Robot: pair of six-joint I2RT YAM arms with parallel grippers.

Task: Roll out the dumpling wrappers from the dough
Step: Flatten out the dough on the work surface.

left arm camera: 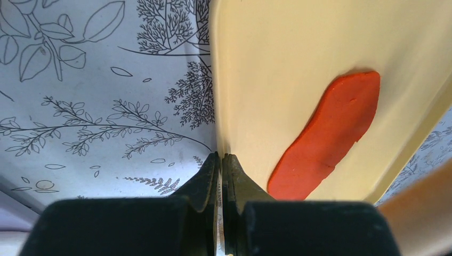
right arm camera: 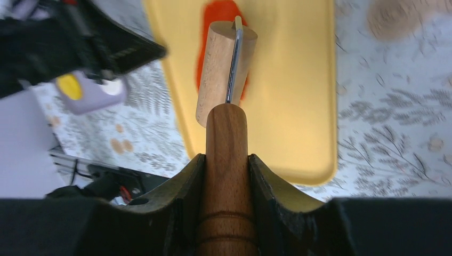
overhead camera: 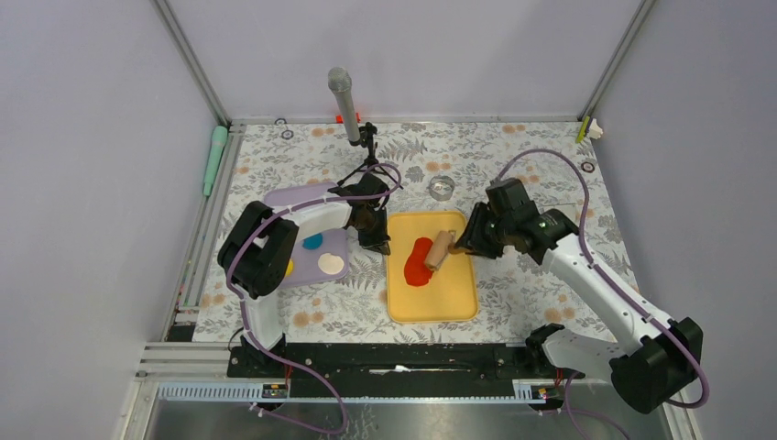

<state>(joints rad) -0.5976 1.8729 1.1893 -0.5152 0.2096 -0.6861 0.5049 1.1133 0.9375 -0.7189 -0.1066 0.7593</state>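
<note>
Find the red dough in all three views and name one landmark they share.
Top external: the red dough lies on the left half of the yellow tray, partly under the roller.
Left wrist: a long slab right of centre, on the tray.
Right wrist: top centre, mostly hidden behind the roller.
Shared landmark: the yellow tray, visible in all three.

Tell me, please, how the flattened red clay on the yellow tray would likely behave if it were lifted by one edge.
The red clay looks rolled thin, so it would probably droop and stretch. Lying flat against the yellow tray, it may stick and tear.
</note>
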